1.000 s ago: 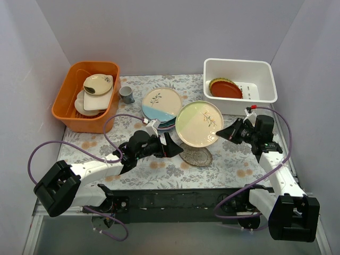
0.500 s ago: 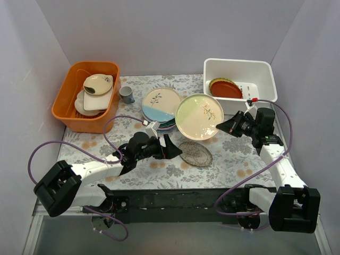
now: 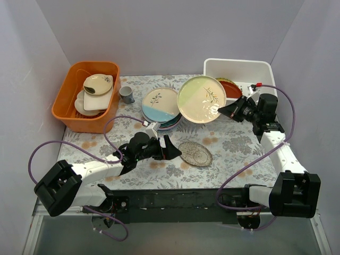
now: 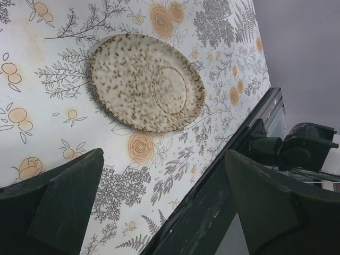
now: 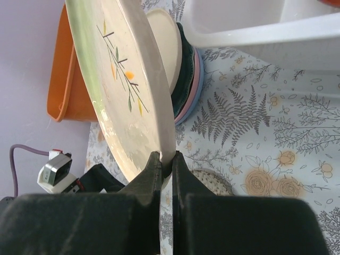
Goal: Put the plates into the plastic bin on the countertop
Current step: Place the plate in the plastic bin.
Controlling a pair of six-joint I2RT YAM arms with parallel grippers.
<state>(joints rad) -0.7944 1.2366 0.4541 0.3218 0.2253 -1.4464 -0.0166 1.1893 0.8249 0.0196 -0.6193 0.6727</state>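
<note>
Plate in transit: the right claw [image 3: 220,110] is clamped on the rim of a pale cream-green plate [image 3: 202,99] painted with a leaf sprig. It holds the plate tilted on edge in the air at the left end of the white plastic bin [image 3: 265,69], not yet inside. The right wrist view shows both fingers pinching the lip with no gap.

One dish is already down in the bin: a reddish plate with a yellow rim [image 3: 232,87], partly hidden behind the carried one.

The left claw [image 3: 173,147] is spread wide and empty, low over the floral table [image 3: 239,149]. A speckled plate [image 3: 195,153] lies flat just ahead of it, untouched.

Farther back stands a stack of plates [image 3: 161,102] topped by a cream-and-blue one with a sprig. Teal, pink and light-blue rims show beneath it in the right wrist view.

By this reckoning the job is in its early part — one plate binned, a second about to follow, and the speckled plate and the whole stack left to move.

The orange tub [image 3: 64,109] of beige dishes and the small grey cup [image 3: 126,94] sit apart at the left.
</note>
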